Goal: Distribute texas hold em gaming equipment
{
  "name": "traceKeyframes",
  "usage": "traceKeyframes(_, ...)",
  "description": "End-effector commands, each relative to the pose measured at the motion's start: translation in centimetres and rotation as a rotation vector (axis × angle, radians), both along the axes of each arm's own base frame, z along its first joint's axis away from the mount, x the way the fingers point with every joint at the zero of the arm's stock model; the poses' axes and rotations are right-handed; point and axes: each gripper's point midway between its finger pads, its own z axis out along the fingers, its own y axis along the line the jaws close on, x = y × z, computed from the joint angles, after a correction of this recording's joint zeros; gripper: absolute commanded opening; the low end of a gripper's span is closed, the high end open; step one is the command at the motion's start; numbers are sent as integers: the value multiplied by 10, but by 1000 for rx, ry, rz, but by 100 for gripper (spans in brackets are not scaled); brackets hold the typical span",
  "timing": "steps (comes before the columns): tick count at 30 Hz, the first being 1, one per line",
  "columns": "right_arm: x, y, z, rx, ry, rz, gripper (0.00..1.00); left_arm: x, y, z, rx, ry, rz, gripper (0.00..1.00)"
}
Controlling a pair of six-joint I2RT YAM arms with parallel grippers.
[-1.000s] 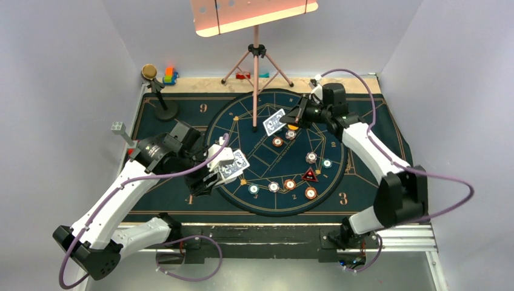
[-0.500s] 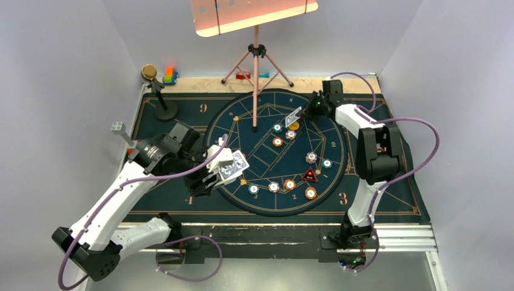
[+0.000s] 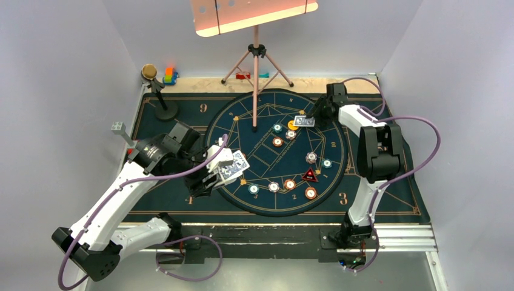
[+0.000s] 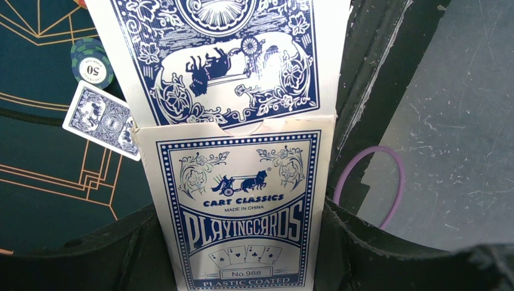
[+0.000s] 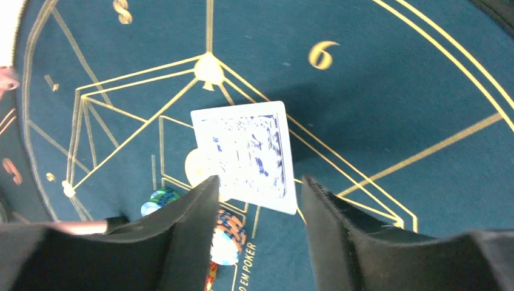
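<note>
Looking down, I see a big dark mat [image 3: 176, 115] with gold lines, and it lies under both my pincers. A pink tripod stand [image 3: 256, 60] stands to the left of my right pincer, near the back wall.

My left pincer [image 4: 239, 209] is pinching a card box [image 4: 239, 248]. Its black fingers [image 4: 124, 242] press on the two long sides of the box, and the box stands up between them. A blue-and-white patterned back sticks up above the front of the box. I cannot tell if that is the flap or a card. To the left of this pincer a loose card [image 4: 102, 120] lies face down on the mat. Just past that card sits a dark chip [image 4: 92, 62] marked 50.

My right pincer [image 5: 259, 185] is spread apart and holds nothing. A playing card [image 5: 247, 156] is just in front of its tips, with its back up and a little blurry. It is free of both fingers. I cannot tell if it lies flat on the mat. One corner of it covers part of a yellow disc [image 5: 195, 168]. A striped chip [image 5: 225, 237] sits close under the left finger of this pincer. A teal chip [image 5: 159, 200] sits a bit more to the left.

A red-edged triangle marker [image 3: 310, 176] lies well apart from my right pincer, back toward my base. Small round chips [image 3: 290, 184] lie in a curve near it.
</note>
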Motion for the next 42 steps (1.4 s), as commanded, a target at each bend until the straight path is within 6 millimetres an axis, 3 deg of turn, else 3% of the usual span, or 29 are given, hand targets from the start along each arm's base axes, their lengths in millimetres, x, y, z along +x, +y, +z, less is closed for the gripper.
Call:
traceKeyframes(1, -21, -20, 14, -96, 34, -65, 63, 0, -6, 10, -49, -18, -10, 0)
traceKeyframes(7, -48, -40, 48, -177, 30, -114, 79, -1, -6, 11, -51, -17, -12, 0)
traceKeyframes(10, -64, -23, 80, -130, -61, -30, 82, -1, -6, 11, -52, -17, -11, 0)
traceKeyframes(12, -80, 7, 110, -58, -154, 95, 86, -1, -6, 11, -51, -17, -11, 0)
traceKeyframes(15, -115, 67, 147, 96, -246, 337, 89, -1, -6, 11, -51, -16, -15, 0)
traceKeyframes(18, -161, 128, 170, 242, -269, 576, 91, 0, -7, 12, -53, -20, -14, 0)
traceKeyframes(21, -201, 174, 189, 350, -296, 745, 92, 1, -8, 12, -56, -20, -15, 0)
traceKeyframes(24, -232, 207, 201, 445, -305, 863, 93, 1, -8, 12, -56, -16, -15, 0)
traceKeyframes(28, -253, 235, 208, 488, -304, 956, 95, 0, -8, 12, -53, -15, -15, 0)
traceKeyframes(36, -279, 274, 202, 554, -263, 1066, 97, 0, -6, 11, -47, -17, -12, 0)
traceKeyframes(42, -284, 289, 193, 558, -234, 1076, 95, 1, -6, 11, -46, -19, -13, 0)
